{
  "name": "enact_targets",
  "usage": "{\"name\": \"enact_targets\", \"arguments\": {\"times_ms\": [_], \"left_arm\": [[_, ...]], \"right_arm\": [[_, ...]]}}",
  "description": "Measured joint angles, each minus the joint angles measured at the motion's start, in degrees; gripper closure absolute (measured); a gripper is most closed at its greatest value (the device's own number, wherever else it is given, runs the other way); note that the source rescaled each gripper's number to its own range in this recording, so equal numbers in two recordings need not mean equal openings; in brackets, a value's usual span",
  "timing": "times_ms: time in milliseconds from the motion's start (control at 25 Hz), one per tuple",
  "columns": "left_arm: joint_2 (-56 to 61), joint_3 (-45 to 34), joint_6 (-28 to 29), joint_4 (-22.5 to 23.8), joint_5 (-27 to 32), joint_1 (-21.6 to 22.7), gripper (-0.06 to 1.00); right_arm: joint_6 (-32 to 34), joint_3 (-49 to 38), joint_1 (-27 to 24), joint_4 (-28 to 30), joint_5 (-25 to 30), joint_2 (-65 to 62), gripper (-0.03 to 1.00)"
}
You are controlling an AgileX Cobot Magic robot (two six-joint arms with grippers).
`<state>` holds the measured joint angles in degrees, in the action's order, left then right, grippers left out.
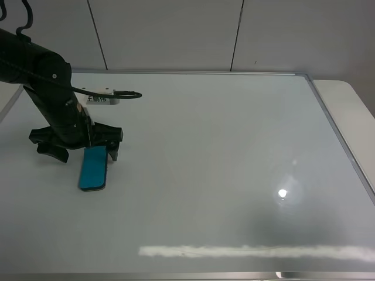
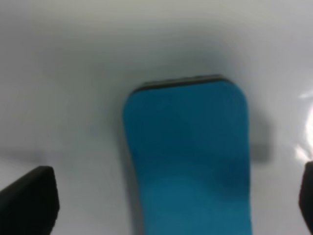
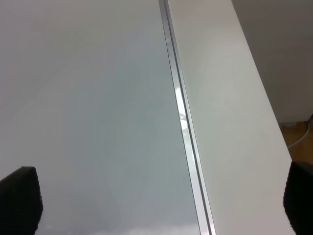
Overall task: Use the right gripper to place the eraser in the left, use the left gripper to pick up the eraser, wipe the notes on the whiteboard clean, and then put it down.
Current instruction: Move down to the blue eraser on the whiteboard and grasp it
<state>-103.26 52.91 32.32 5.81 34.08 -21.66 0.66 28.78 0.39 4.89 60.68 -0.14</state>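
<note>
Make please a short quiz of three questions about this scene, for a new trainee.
1. True or false: the left claw is shut on the eraser.
2. What does the right wrist view show below the open right claw? A: the silver frame. B: the eraser. C: a marker pen.
3. Fill in: the eraser lies flat on the ____.

Key: 1 false, the fingers stand apart on both sides of it. 2 A. 3 whiteboard.
</note>
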Motion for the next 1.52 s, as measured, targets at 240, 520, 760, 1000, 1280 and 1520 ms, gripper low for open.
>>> {"name": "enact_targets", "arguments": {"times_ms": [240,520,760,1000,1280,1520], "left_arm": [[-0.04,-2.98,-0.68,-1.88,-2.76,0.30,-0.06],[0.34,-3.35,-1.12,-2.75,-3.55,0.30,-0.06],[0.34,-3.35,-1.55,-2.93,-3.55,0.30,-0.06],[0.34,-3.35,-2.11,-2.93,-3.55,0.30,-0.06],[-0.04,-3.35,-2.41,-3.02,-3.23,0.30,0.68],[-0.04,-3.35,-4.27,-3.19,-2.53,0.30,0.94]], "right_arm": [[0.00,0.00,0.00,0.00,0.00,0.00,-0.02],[0.00,0.00,0.00,0.00,0.00,0.00,-0.02],[0.00,0.00,0.00,0.00,0.00,0.00,-0.02],[0.00,0.00,0.00,0.00,0.00,0.00,-0.02],[0.00,0.00,0.00,0.00,0.00,0.00,-0.02],[0.00,0.00,0.00,0.00,0.00,0.00,-0.02]]}}
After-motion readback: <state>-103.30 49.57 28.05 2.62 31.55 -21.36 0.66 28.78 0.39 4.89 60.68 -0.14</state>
